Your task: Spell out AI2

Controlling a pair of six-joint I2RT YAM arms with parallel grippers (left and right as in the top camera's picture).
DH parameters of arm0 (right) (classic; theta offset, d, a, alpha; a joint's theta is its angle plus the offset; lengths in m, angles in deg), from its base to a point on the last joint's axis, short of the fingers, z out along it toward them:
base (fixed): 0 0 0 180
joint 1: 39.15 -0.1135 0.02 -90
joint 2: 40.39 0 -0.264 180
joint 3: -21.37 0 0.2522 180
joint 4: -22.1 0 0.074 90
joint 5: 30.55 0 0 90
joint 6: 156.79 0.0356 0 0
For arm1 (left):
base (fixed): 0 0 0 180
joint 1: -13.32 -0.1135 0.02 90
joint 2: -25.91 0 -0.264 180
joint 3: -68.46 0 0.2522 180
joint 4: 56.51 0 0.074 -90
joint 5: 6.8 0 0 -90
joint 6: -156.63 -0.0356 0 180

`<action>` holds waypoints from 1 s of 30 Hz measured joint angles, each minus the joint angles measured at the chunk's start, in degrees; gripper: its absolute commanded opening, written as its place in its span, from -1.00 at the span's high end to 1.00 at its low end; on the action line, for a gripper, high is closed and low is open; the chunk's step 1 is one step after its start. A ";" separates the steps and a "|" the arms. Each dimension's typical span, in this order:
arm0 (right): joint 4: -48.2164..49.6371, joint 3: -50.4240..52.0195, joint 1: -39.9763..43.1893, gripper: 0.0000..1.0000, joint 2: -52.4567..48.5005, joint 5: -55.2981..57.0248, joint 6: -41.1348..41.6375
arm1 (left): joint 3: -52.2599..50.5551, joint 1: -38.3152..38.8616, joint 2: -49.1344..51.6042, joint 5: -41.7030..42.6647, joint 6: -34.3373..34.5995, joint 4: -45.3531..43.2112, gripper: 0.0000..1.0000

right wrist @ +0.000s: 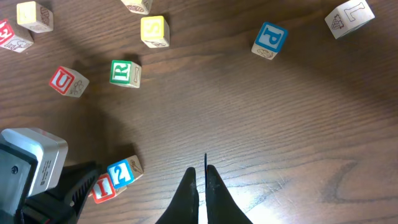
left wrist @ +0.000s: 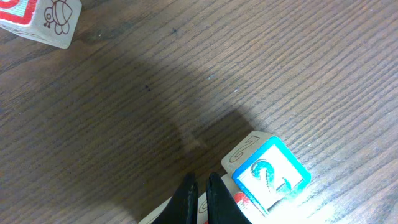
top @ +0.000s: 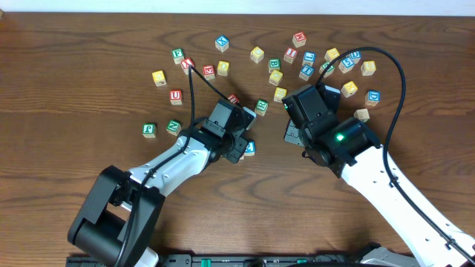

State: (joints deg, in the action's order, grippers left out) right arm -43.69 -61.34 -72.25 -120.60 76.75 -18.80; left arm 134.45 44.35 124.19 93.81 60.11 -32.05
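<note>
Overhead view showed open bench (top: pixel 59 89) toward the left edge. Left hand (left wrist: pixel 199 186), fingers together, sat just beside the 2 cube (left wrist: pixel 270 174); right hand (right wrist: pixel 202 177) likewise closed.

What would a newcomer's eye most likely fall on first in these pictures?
Probably the scatter of coloured alphabet cubes across the far half of the wooden table. Next comes the blue 2 cube sitting beside the red I cube near the table's middle, right by the shut left end effector. The right end effector, also shut, hovers over bare wood nearby.
</note>
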 measured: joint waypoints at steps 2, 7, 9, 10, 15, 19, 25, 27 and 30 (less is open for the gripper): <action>0.00 0.00 0.00 0.98 0.00 -0.02 0.00 | 0.00 -0.02 0.00 -0.26 -0.04 0.00 0.86; 0.00 0.00 0.00 0.98 0.00 -0.02 0.00 | 0.00 -0.07 0.00 -0.48 -0.44 0.00 0.86; 0.00 0.00 0.00 0.98 0.00 -0.02 -0.02 | 0.00 -0.07 0.00 -0.50 -0.70 -0.04 0.86; 0.00 0.00 0.00 0.98 0.00 -0.02 0.00 | 0.00 -0.07 0.00 -0.48 -0.83 -0.11 0.86; -0.02 0.00 0.00 0.98 0.00 0.00 0.00 | 0.00 -0.07 0.00 -1.92 -0.76 -0.61 0.85; -0.07 0.00 0.00 0.98 0.00 0.00 0.00 | 0.74 -0.07 0.00 -2.56 -0.33 -0.61 0.86; -0.72 0.00 0.00 0.98 0.00 0.04 -0.02 | 1.64 -0.04 -1.90 -4.85 1.25 -0.55 0.85; -1.09 0.00 0.00 0.98 0.00 0.13 -0.02 | 1.64 -0.07 -4.33 -6.58 2.27 -0.09 0.86; -1.46 0.00 0.00 0.98 0.00 0.35 -0.02 | 1.66 -0.07 -9.29 -8.33 3.08 1.68 0.86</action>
State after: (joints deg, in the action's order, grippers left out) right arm -45.16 -61.34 -72.25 -120.60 77.09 -18.83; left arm 136.11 44.28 114.90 85.48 63.19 -30.37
